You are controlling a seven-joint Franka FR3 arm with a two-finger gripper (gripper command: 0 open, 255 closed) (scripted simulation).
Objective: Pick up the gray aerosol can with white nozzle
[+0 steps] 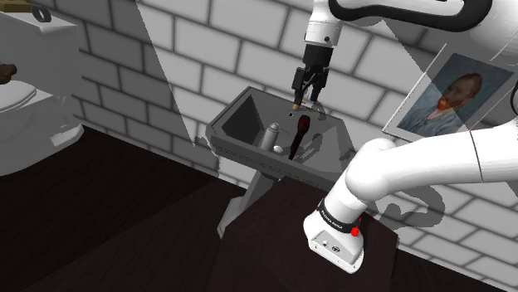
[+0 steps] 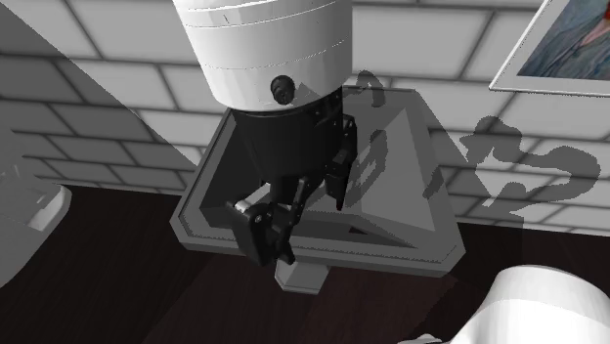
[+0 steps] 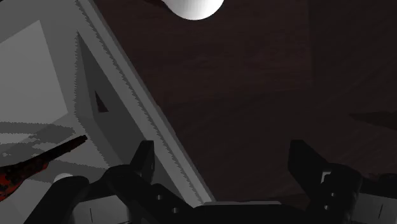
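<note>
While your gripper (image 1: pixel 305 95) hangs over the front rim of the grey sink (image 1: pixel 241 112), away from the white brick wall (image 1: pixel 207 50), you can see in the shoulder view that it points down and touches nothing. Your wrist view shows the two black fingers (image 3: pixel 143 162) spread well apart with only the dark floor (image 3: pixel 254 95) and the sink's rim between them, so the pincer is spread and holds nothing. You find the grey aerosol can (image 1: pixel 271 137) standing upright inside the basin, towards the shoulder view's left of the gripper and lower, clearly apart from it. Just beside the can, on the shoulder view's right, a slim red-and-black tool (image 1: pixel 299 137) leans in the basin; you catch its tip in the wrist view too, off beside one finger. You cannot make out the can's nozzle colour clearly from here. In the second exterior view the white arm (image 2: pixel 264 49) comes down from above and its black hand covers much of the basin. On the wall to the shoulder view's right you see a painting (image 1: pixel 448 95) of a face, and far to the left a white toilet (image 1: pixel 29 124).
</note>
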